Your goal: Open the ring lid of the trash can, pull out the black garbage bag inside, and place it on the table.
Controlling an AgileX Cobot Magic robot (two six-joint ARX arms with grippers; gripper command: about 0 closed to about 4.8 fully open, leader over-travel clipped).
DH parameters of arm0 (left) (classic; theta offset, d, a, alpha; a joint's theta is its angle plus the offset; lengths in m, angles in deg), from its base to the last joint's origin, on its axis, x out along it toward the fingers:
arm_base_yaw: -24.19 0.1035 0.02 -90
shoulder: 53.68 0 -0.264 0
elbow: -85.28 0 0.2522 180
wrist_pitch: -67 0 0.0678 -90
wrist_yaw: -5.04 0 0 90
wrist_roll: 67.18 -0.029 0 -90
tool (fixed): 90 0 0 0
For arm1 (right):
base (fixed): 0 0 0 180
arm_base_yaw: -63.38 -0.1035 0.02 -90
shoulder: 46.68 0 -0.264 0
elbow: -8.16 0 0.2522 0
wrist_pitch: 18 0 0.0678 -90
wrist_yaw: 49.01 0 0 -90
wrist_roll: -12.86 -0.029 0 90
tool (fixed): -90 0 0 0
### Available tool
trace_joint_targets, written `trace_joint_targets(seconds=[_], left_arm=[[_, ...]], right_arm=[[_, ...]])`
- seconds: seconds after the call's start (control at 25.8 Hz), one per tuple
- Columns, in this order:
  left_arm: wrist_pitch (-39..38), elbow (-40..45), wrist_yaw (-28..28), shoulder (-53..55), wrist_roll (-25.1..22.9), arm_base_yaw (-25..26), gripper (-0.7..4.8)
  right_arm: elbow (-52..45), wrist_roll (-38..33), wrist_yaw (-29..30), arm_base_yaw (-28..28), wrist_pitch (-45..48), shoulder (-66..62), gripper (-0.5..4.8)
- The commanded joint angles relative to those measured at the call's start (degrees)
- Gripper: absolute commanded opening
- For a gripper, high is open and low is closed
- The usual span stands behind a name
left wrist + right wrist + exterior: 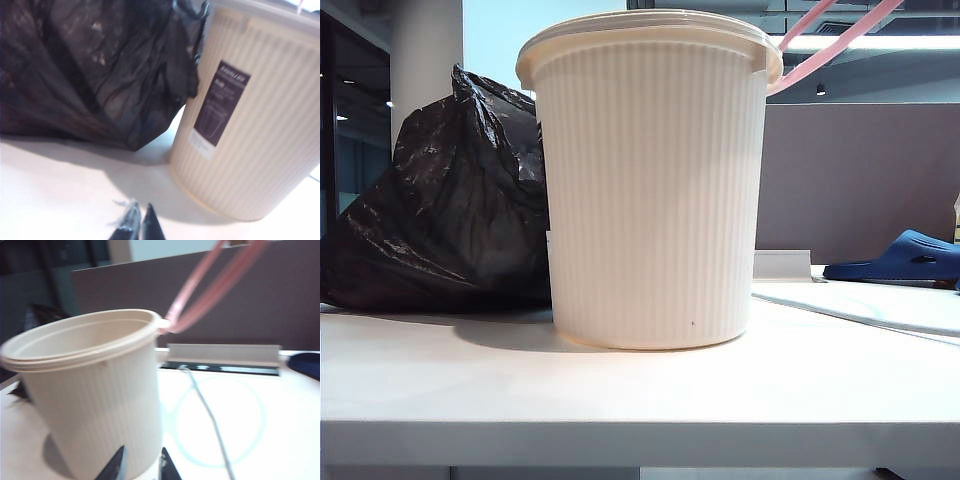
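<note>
At the lower edge of the left wrist frame, the left claw (140, 225) is seen with its two dark tips pressed together, nothing held between them, hovering over the white counter (55, 190). Beyond it, the black garbage bag (95, 70) is shown lying on the counter, filling the upper left of that frame, with one edge just beside the trash can (255, 130), whose black rectangular label (221, 102) faces this camera.

At the lower edge of the right wrist frame, the right claw (139, 467) is seen with its tips slightly parted; no object is held between them, and the ribbed wall of the trash can stands close behind. The can's mouth is shown open and its interior pale. The ring lid (210, 285) is raised from its hinge at the rim, slanting toward the upper right of the frame.

In the exterior frame, the can is placed upright at centre, the bag at left behind it, and a blue slipper (905, 258) at far right. Neither claw is visible there.
</note>
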Motion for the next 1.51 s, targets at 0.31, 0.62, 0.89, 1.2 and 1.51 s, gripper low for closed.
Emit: trace_joint_targets(seconds=[0.31,0.62,0.89,1.2,1.51], left_arm=[[3.87,1.77,0.22,-0.17,-1.81,0.02,0.17],[1.97,1.77,0.24,-0.17,-5.51,0.02,0.18],[-0.13,1.77,0.37,-0.17,-7.87,0.02,0.18],[-0.63,1.77,1.77,-0.17,-9.35,0.02,0.18],[-2.16,1.77,1.73,-0.15,-10.84,0.02,0.18]], right_arm=[[-7.04,-2.60,-3.37,0.00,6.19,1.09,0.55],[-12.66,-2.49,-10.08,0.00,10.62,1.11,0.49],[-16.96,-1.18,-11.30,-0.02,15.89,1.11,0.49],[-21.18,1.90,-14.78,-0.02,17.75,1.14,0.49],[-23.82,4.85,-14.86,-0.02,17.57,1.14,0.49]])
